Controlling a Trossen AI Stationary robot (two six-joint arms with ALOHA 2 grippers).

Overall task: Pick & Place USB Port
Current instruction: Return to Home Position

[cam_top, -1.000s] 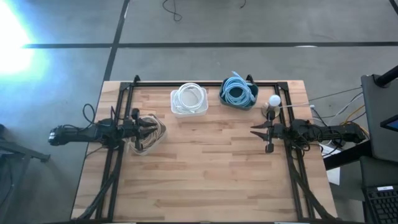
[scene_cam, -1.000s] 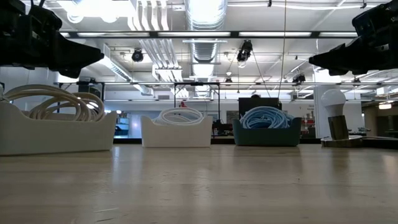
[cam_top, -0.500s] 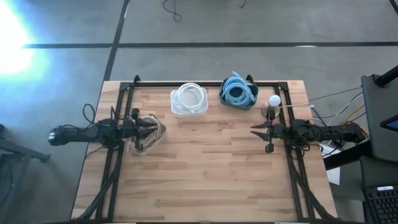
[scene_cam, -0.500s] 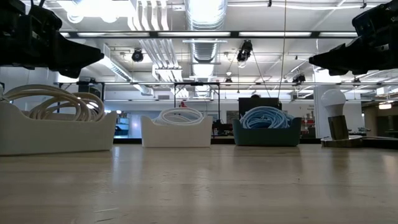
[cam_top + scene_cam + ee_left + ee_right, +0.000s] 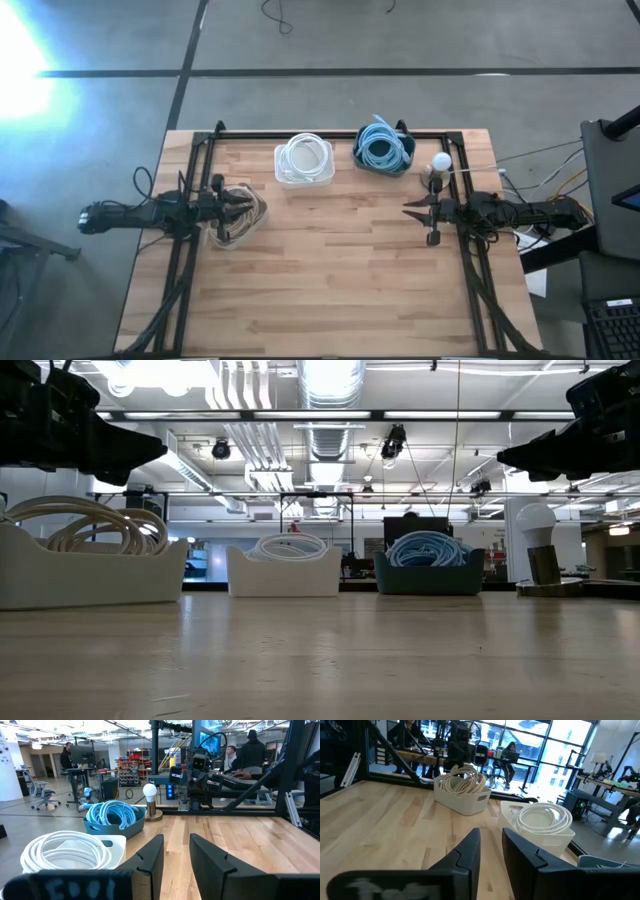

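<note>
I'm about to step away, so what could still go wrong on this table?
The beige cable loops rise above the rim of their bin, directly under the left hand; a dip might snag them. The light bulb stands on its base close beside the right hand; a sideways swing could topple it.

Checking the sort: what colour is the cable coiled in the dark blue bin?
Light blue. The coiled light blue cable shows best in the left wrist view.
</note>
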